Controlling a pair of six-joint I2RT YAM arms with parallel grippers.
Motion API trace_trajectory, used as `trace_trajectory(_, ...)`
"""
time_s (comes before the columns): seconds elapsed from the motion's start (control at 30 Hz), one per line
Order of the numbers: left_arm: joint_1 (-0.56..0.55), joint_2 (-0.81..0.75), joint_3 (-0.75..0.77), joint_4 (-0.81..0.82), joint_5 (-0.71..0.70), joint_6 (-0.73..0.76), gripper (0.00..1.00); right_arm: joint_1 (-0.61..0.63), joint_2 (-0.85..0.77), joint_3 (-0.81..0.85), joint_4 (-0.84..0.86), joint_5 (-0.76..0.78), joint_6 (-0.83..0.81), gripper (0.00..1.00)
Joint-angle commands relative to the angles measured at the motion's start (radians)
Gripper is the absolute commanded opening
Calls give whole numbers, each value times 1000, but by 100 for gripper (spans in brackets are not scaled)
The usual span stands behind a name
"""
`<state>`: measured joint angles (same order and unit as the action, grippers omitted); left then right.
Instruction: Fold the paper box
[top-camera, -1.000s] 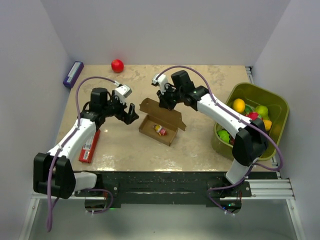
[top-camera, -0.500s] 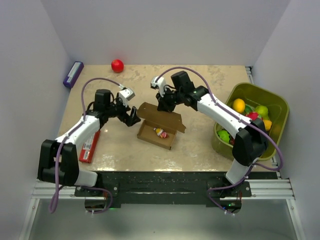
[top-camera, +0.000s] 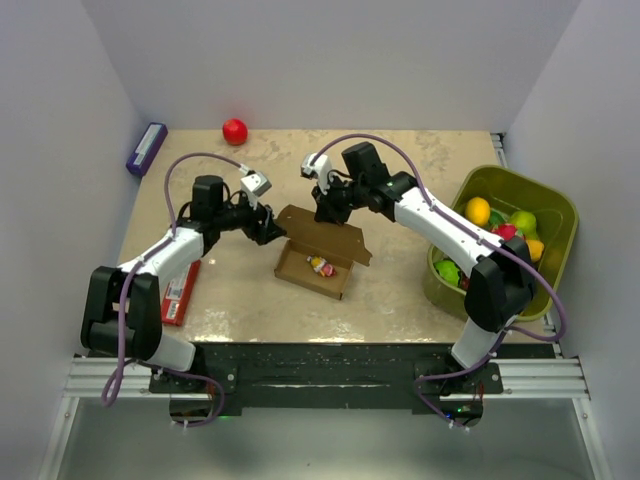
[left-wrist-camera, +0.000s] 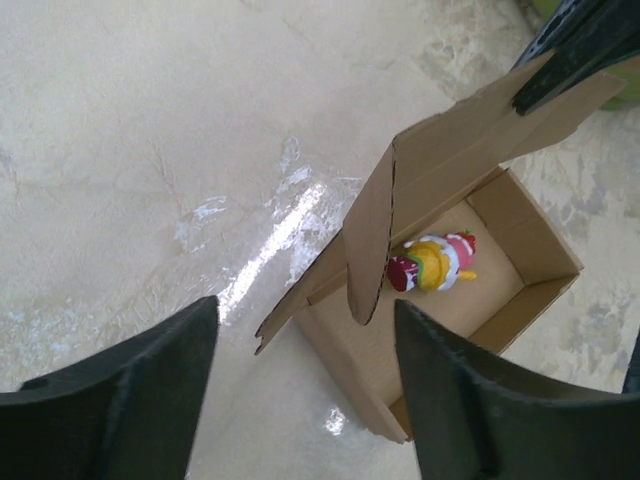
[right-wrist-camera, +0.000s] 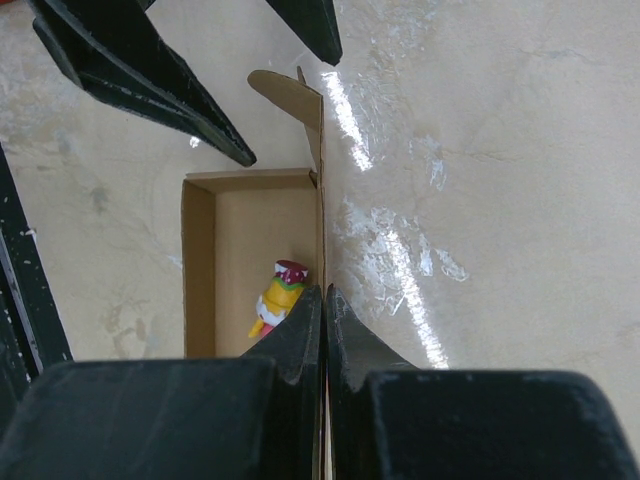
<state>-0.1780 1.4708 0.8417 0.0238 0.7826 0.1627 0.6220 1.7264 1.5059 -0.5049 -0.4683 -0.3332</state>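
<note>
The paper box (top-camera: 318, 262) sits open around the middle of the bench (top-camera: 420, 300). Its tray lies flat on the surface and its lid (top-camera: 345, 240) stands up along the far side. The right gripper (right-wrist-camera: 322, 296) is clenched on that lid, both fingers pinched against the top edge with the cardboard sandwiched between them (the right wrist view looks straight down the edge, so it's easy to see). The left gripper (left-wrist-camera: 305, 318) is spread wide and grasping nothing. It hangs just beside the box's left end, with its fingers either side of the rounded side flap (left-wrist-camera: 368, 240) that sticks out from the lid. Can't tell for sure whether either finger touches cardboard. Inside the tray, close to the lid, lies a small red, yellow and white thing (left-wrist-camera: 432, 262). The bench is a beige marbled top with shiny glare patches. Well apart from the box there's a red ball (top-camera: 234, 131) at the far edge, a small purple box (top-camera: 146, 148) at the far left corner, a red flat pack (top-camera: 180, 290) by the left arm, and a green bin (top-camera: 548, 190) of fruit at the right edge. Plain pale walls (top-camera: 330, 60) close in the bench on three sides.
</note>
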Motion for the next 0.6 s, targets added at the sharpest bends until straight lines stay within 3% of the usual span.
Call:
trace_trajectory(0.0,-8,-4,-1,80,43,-25,66,2,-53,14,9,-21,-9,0)
trace_trajectory(0.13,-21,-1,2,71,24,-26,35,2,-68,1,43,19,8,0)
trace_trajectory(0.3,-55,0,3,50,-17,-19,28,4,-76,-13,75,68,25,0)
trace_trajectory(0.5,-109,-20,-4,31,-146,-20,4,2,-105,-44,137,117,66,0)
trace_trajectory(0.57,-138,-23,-12,28,-210,-23,0,2,-126,-61,157,146,105,0)
